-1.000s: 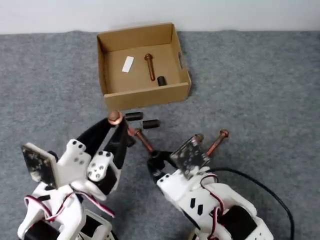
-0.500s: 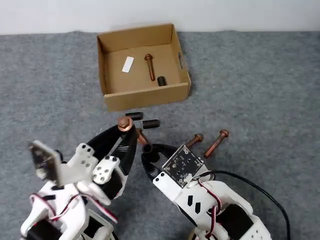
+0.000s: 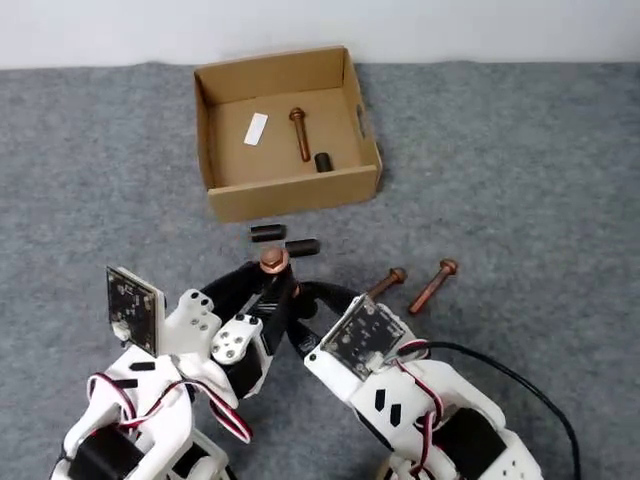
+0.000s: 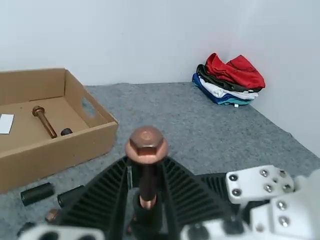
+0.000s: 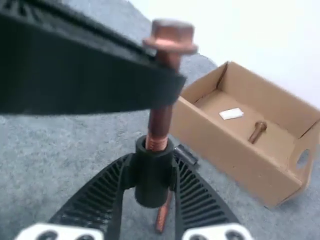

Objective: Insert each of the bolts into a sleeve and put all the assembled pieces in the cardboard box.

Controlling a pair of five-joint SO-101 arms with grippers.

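Fingers of the left gripper [image 4: 145, 182] pinch a copper bolt [image 4: 145, 150] upright, head up, over the middle of the table. The right gripper [image 5: 150, 187] clamps a black sleeve [image 5: 151, 172], and the bolt's shank enters its top. The cardboard box [image 3: 290, 195] sits near the far edge. Loose sleeves [image 3: 267, 233] and loose bolts [image 3: 433, 284] lie between.

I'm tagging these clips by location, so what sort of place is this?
Probably a plain indoor room used as a robot workspace: grey carpet-like surface, bare white wall, and a pile of folded clothes in the corner.
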